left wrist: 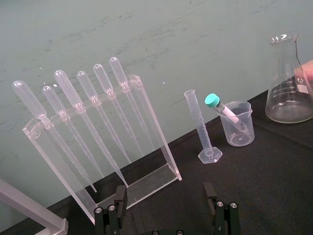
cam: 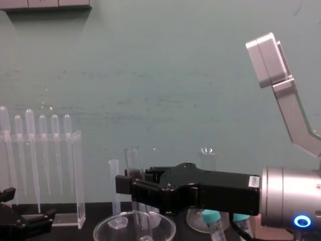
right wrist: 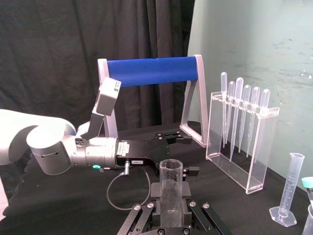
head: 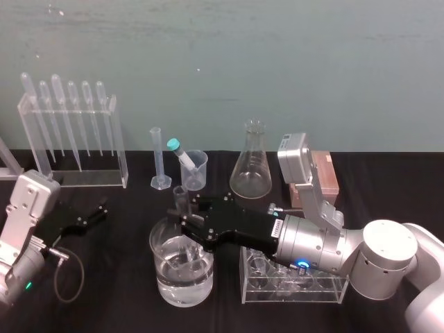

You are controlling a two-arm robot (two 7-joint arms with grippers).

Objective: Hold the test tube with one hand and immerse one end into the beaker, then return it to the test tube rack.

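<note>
Jaws of my right gripper (head: 183, 219) clamped on the upright test tube (head: 180, 195), its lower end inside the beaker (head: 154, 262) beneath them, test tube rack (head: 325, 175) to the beaker's right, my left gripper (head: 94, 214) far left, jaws apart.

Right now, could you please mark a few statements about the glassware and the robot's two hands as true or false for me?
1. The right hand is shut on the upright test tube over the beaker. True.
2. The beaker is dry. False: it holds clear liquid.
3. The left hand holds a pipette. False: it is open and holds nothing.
4. A teal-capped tube leans in the small plastic beaker. True.
5. The conical flask stands to the left of the graduated cylinder. False: it stands to the cylinder's right.
</note>
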